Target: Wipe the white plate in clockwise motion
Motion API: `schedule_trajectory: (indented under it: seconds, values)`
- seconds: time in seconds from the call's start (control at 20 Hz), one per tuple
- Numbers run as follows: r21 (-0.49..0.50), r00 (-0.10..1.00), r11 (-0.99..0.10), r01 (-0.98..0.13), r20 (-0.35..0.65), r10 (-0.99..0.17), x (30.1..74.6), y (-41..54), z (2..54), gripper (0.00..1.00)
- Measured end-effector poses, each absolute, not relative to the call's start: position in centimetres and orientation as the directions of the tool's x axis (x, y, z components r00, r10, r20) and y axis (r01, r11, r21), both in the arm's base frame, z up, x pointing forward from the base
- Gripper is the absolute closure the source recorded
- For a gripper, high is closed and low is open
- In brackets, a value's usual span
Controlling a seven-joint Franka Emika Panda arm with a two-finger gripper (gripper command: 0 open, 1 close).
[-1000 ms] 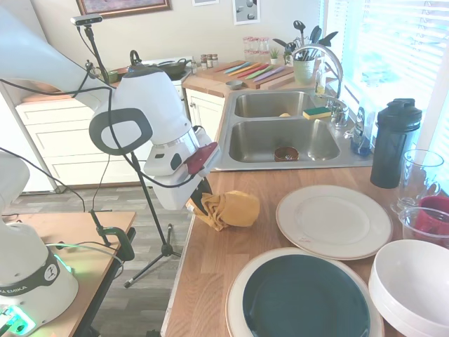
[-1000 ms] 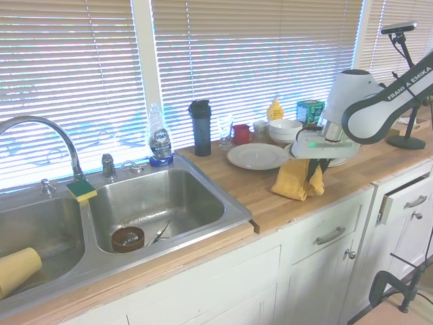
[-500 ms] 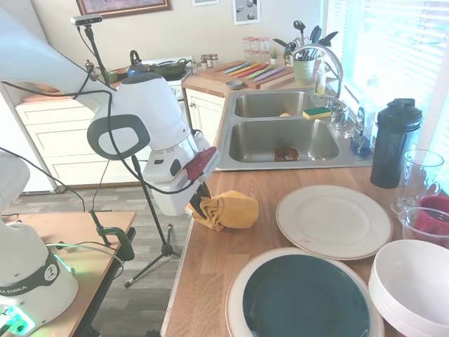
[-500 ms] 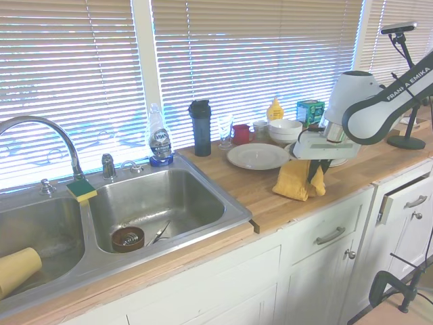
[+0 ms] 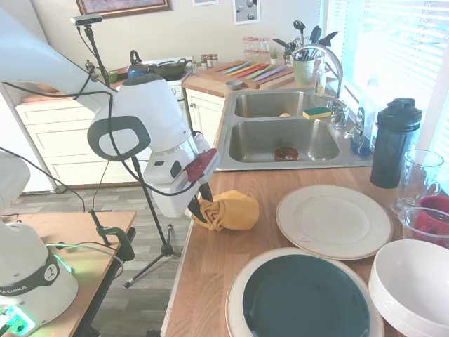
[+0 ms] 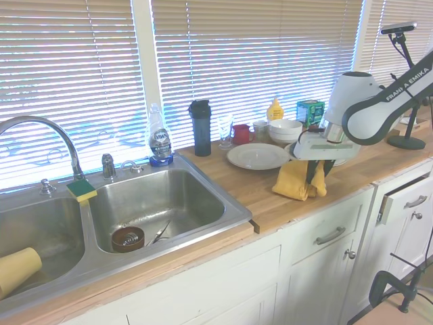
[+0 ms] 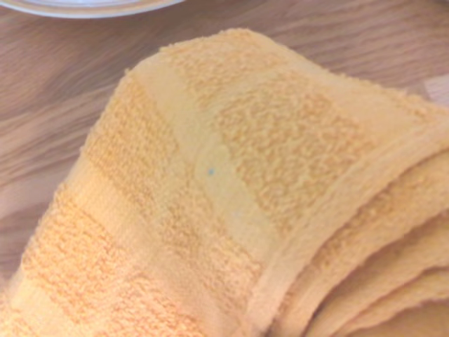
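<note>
Wrist view, closest in: folded yellow towel (image 7: 231,203) fills nearly the whole picture, terry weave slightly soft in focus. Wooden counter (image 7: 63,91) shows around it. At 12 o'clock a thin pale arc, cut off by the edge; likely a plate rim, too little shows to say which.

First exterior view: my gripper (image 5: 199,205) is clamped on one end of the towel (image 5: 228,210), dark fingers pinching the bunched fabric. The rest of the cloth rests on the counter (image 5: 210,267). My wrist housing hides the fingers' upper part.

The white plate (image 5: 334,221) lies flat on the counter at 3 o'clock from the towel, near it but apart, nothing on it.

At 6 o'clock from the white plate, the green-centred plate (image 5: 304,298) is cut off by the bottom edge. The white bowl (image 5: 414,284) is cut off at the lower right corner.

Farther back: black bottle (image 5: 394,142), then the steel sink (image 5: 280,137).

Second exterior view: gripper (image 6: 315,177) and towel (image 6: 295,179) in front of the white plate (image 6: 257,156).
</note>
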State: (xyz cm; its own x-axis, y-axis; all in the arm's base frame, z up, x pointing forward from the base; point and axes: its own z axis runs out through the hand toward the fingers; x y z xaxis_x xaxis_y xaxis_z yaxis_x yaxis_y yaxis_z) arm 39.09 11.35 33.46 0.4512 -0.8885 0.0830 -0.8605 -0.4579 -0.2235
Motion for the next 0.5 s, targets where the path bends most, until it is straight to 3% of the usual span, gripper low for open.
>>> schedule_trajectory:
  seconds: [0.5]
  values:
    - [-0.185, 0.530, -0.550, -0.815, 0.147, -0.835, 37.6, 12.1, 36.3, 0.00]
